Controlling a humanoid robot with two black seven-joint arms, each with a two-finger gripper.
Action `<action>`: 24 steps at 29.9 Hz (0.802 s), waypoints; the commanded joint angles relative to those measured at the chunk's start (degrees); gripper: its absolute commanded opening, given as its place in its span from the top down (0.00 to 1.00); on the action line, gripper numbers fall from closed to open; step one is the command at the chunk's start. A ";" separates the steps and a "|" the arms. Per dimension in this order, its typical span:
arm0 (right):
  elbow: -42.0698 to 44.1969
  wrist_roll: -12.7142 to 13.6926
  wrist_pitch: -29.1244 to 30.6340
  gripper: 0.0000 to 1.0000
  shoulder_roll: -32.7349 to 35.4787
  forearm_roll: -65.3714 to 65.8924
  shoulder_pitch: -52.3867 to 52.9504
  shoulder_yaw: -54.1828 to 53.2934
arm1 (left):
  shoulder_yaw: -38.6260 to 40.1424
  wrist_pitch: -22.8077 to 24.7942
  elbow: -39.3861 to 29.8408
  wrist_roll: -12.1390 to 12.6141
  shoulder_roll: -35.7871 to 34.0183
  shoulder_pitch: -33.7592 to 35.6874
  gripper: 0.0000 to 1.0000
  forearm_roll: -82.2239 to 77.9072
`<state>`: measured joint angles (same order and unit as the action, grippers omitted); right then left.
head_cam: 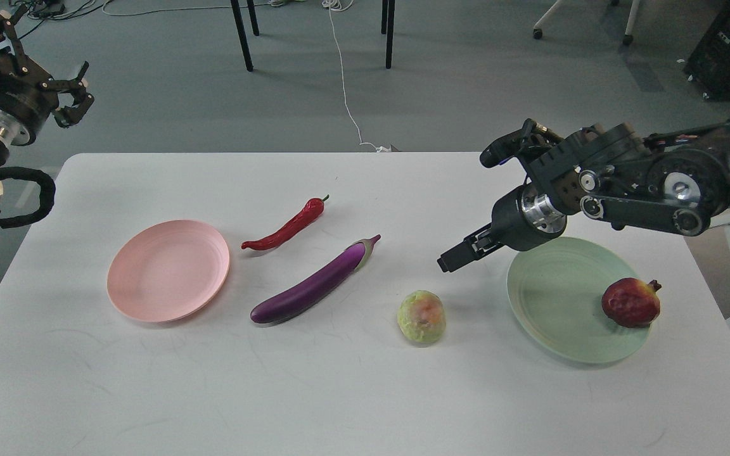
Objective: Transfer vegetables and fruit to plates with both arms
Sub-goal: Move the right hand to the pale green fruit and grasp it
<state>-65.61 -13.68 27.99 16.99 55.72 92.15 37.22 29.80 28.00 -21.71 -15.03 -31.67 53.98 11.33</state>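
The white bench carries the green plate holding the pomegranate, the empty pink plate, eggplant, chili and yellow-green fruit. Left end effector released, raised; right end effector: state cannot be determined.

Black arms, silver joint rings.

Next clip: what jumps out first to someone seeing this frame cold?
The right arm's tool hangs above the table between the yellow-green fruit and the green plate, where the dark red fruit already sits. The purple eggplant and red chili lie mid-table beside the bare pink plate.
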 commanded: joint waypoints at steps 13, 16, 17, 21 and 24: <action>2.68 -0.12 0.01 0.25 -12.07 -1.49 -2.15 6.45 | -0.01 0.00 0.09 -0.09 -0.85 -0.19 0.02 0.00; 2.77 -0.21 0.01 0.43 -12.24 -1.40 -2.15 7.60 | -0.01 0.00 0.18 -0.09 -0.85 -0.28 0.02 0.00; 2.77 -0.21 0.01 0.48 -12.24 -1.40 -1.98 7.69 | -0.01 0.00 0.18 -0.09 -0.85 -0.19 0.02 0.00; 2.85 -0.38 0.01 0.54 -10.84 -1.75 0.21 7.25 | -0.01 0.00 0.27 -0.09 -1.20 -0.28 0.02 0.00; 2.15 -0.30 0.01 0.53 -5.58 -0.97 4.17 6.99 | -0.01 0.00 0.27 -0.09 -1.55 -0.19 0.02 0.00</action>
<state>-62.80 -14.03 28.05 7.23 54.12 93.24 44.49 29.79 28.00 -21.44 -15.12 -32.91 53.73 11.34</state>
